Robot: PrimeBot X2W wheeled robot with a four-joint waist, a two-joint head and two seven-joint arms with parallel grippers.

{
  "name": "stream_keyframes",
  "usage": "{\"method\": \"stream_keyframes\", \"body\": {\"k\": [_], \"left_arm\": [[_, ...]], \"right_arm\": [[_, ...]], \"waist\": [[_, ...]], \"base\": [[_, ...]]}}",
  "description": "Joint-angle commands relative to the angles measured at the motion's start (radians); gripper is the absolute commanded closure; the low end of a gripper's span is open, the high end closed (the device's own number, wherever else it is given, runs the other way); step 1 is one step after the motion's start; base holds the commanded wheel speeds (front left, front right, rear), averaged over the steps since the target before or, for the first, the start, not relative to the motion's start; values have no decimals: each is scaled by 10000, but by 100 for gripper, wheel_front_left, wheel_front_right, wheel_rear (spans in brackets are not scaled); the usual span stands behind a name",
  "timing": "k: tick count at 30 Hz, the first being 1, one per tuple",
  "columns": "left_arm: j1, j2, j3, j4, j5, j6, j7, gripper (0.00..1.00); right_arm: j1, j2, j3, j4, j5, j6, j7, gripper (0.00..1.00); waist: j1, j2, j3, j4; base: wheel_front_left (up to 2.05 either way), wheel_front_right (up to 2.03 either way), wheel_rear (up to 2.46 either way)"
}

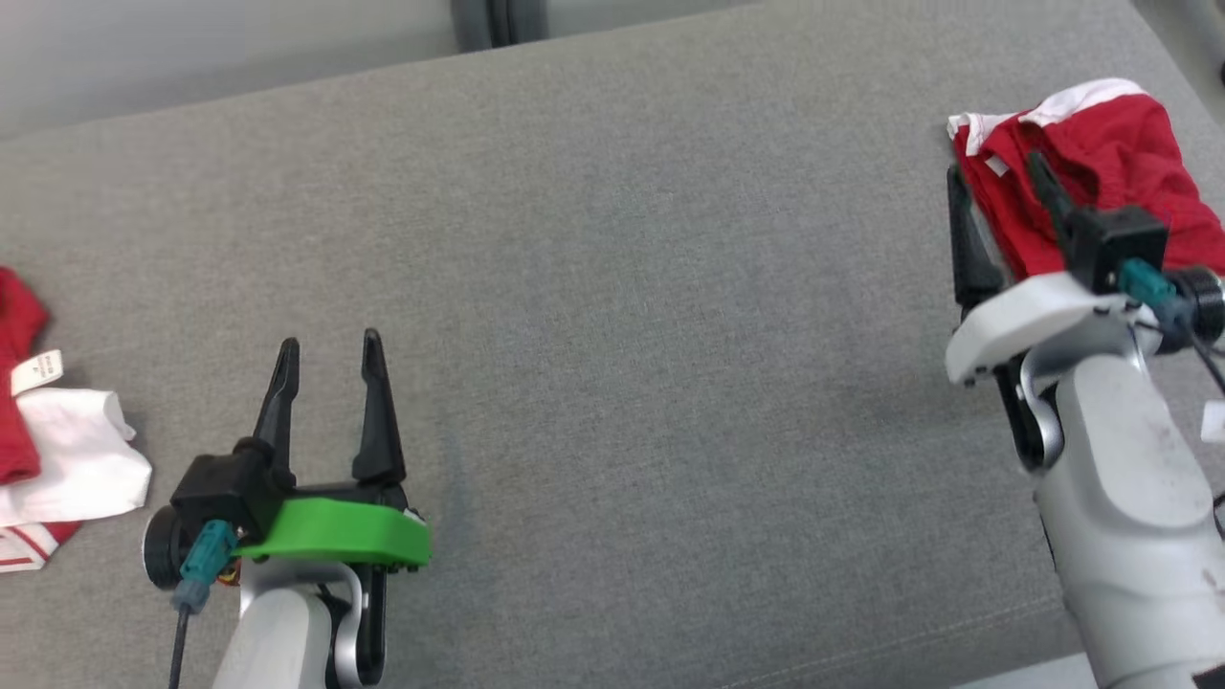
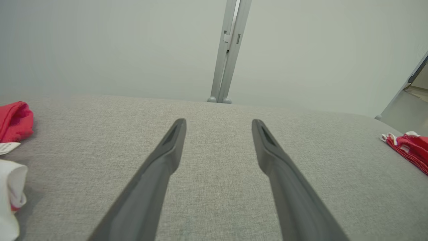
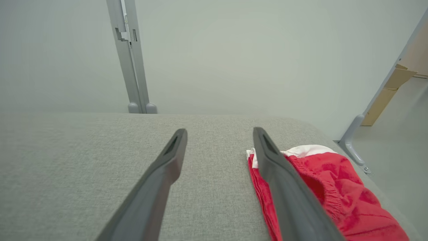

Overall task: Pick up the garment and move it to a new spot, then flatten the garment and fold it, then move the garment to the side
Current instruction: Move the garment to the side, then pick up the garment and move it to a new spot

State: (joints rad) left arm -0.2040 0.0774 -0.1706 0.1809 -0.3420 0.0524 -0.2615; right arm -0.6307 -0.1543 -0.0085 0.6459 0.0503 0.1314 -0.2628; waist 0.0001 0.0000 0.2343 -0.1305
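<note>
Your right gripper (image 1: 995, 167) stands open and holds nothing. In the right wrist view (image 3: 219, 132) one finger is above bare grey cloth and the other lies over the left border of the garment (image 3: 334, 187). The border of the garment is therefore just under this gripper, and most of the garment lies to the right of it. The garment is red with a white band, and it looks folded into a compact packet. It rests at the far right side of the grey fabric surface (image 1: 612, 287), near to the edge. Its long axis goes nearly the same way as the fingers point, from the white band at the far end back toward the wrist. I judge that the folding is done and the garment is already at the side, so the next move is probably to lift this gripper straight away without catching the cloth. Your left gripper (image 1: 329, 341) is also open and empty, low on the left and well apart from the garment, so the right arm is clearly the nearer one. Beside it, at the left edge, lies another red and white pile (image 1: 57, 450). Beyond the surface stand a pale wall and a grey metal post (image 3: 130, 57).
</note>
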Motion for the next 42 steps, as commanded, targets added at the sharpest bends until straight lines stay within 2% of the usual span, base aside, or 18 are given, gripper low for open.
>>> {"method": "stream_keyframes", "body": {"k": [1,7,15,20,37,42], "left_arm": [[395,-44,79,57,150,-35,-38,0],[1403,-173,551,25,267,-90,-39,0],[2202,-251,554,-145,337,-67,-40,0],[2290,-263,502,-191,183,-7,-41,0],[2251,-263,285,-173,53,195,-42,0],[2159,-260,250,-182,67,156,-42,0]], "right_arm": [[590,98,-29,-390,-49,-15,-25,0],[2759,699,-338,-2163,258,-15,-27,0],[4710,1012,-250,-3500,558,-15,-26,0],[5234,1005,233,-3830,1289,-15,-28,0],[5606,1023,434,-3784,1096,-15,-27,0],[5639,1025,356,-3829,1068,-15,-27,0]], "waist": [[-1,0,-919,705],[-1,0,-1341,1270],[-1,0,-1768,1729],[-1,0,-1903,1754],[-1,0,-2049,1713],[-1,0,-2011,2007]], "base": [[0,0,0],[0,0,0],[0,0,0],[0,0,0],[0,0,0],[0,0,0]]}}
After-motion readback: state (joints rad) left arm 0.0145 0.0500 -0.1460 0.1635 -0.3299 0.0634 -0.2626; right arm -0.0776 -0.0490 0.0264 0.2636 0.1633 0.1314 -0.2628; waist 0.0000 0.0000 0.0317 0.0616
